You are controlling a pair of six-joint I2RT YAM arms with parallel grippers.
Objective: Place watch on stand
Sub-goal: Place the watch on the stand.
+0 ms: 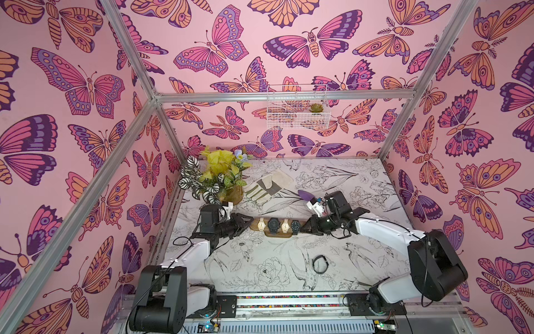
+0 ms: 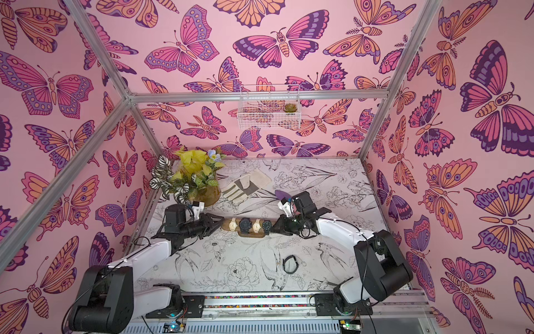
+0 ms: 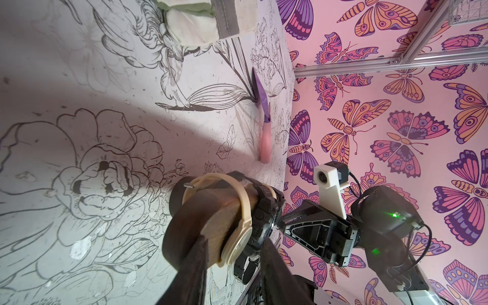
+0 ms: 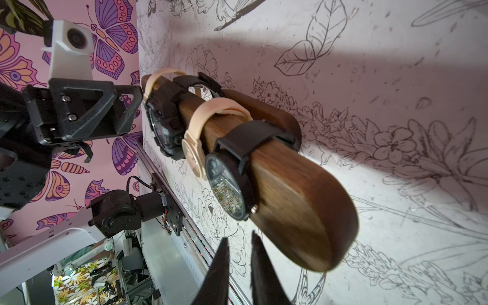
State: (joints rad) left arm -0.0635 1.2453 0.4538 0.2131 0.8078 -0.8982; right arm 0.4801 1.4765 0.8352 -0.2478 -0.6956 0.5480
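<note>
Right fingers (image 4: 219, 266) nearly closed, empty, just off stand (image 4: 303, 211) end, left fingers (image 3: 184, 277) clamped on its far end, four watches (image 1: 274, 226) between them, black watch (image 1: 320, 263) on tabletop (image 1: 361, 260) apart

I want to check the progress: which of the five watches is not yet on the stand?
The thin black watch lying alone on the table. The other four, two beige and two black, are strapped around the stand.

Both top views are looking steeply down from high over the near edge, sharing the whole tabletop (image 1: 274, 251). The wrist cameras are facing each other, close at opposite ends of the stand (image 4: 303, 211).
</note>
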